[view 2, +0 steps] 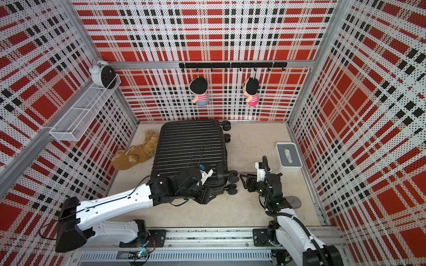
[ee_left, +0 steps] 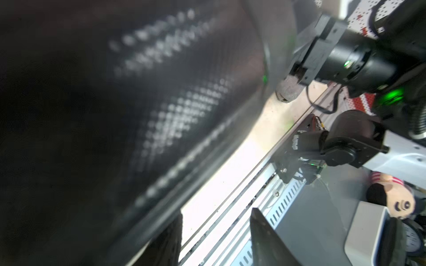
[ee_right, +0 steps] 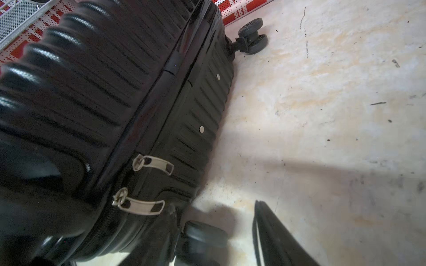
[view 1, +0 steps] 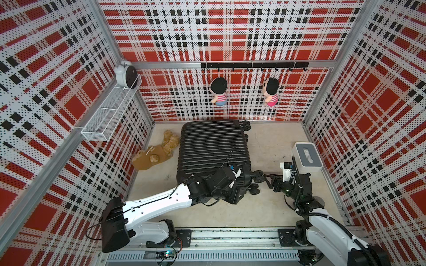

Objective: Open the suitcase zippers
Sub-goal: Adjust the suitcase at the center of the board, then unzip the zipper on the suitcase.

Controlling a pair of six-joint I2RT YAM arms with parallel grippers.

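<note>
The black ribbed suitcase [view 1: 212,147] lies flat on the floor in both top views, wheels [view 1: 257,177] to the right. In the right wrist view two silver zipper pulls [ee_right: 153,164] [ee_right: 140,205] hang from the zippers [ee_right: 108,221] on the seam near a corner. My right gripper [ee_right: 214,214] is open just short of that corner, with a wheel [ee_right: 202,232] showing between its fingers. My left gripper [ee_left: 216,214] is open at the suitcase's near edge, with the floor's edge and the frame's metal rails showing between its fingers and the shell [ee_left: 115,115] beside one finger.
A brown plush toy [view 1: 156,152] lies left of the case and a grey tissue box [view 1: 307,157] sits at the right. Two dolls [view 1: 219,91] [view 1: 270,92] hang on the back wall. A wire basket [view 1: 110,115] juts from the left wall.
</note>
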